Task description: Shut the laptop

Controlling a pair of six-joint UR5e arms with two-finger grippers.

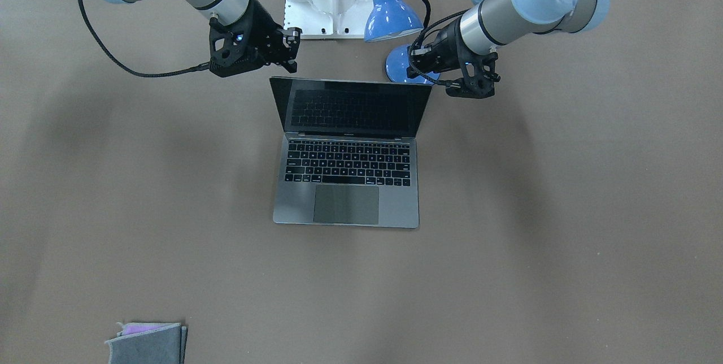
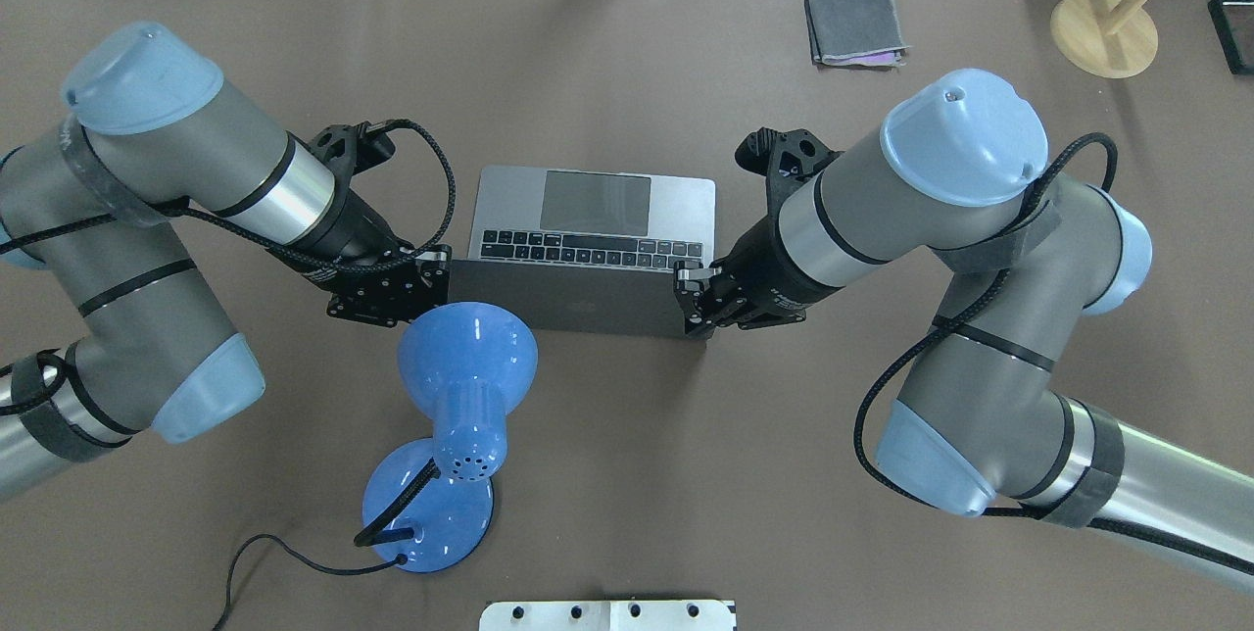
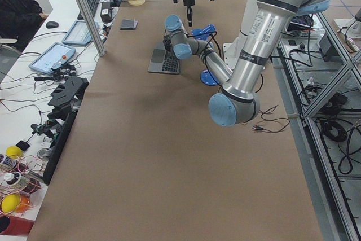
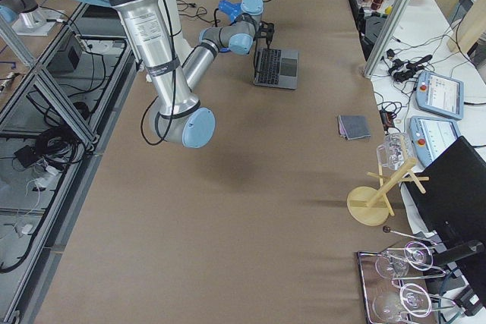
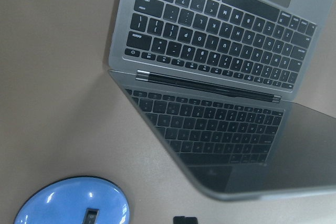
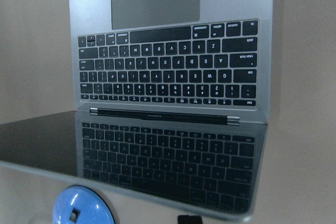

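Note:
The space-grey laptop (image 1: 345, 206) lies open in the middle of the table, its black screen standing up and facing away from the robot. It also shows in the overhead view (image 2: 598, 210) and in both wrist views (image 5: 220, 51) (image 6: 168, 77). My left gripper (image 2: 439, 264) (image 1: 422, 67) is at one upper corner of the lid. My right gripper (image 2: 689, 288) (image 1: 292, 47) is at the other upper corner. Both look shut and hold nothing. In each wrist view only a small black fingertip (image 5: 185, 219) shows below the lid's top edge.
A blue desk lamp (image 2: 468, 357) stands just behind the lid, close to my left gripper, its cable trailing toward the robot. A grey folded cloth (image 2: 852, 26) lies at the far right. A wooden stand (image 2: 1102, 19) is at the far right corner.

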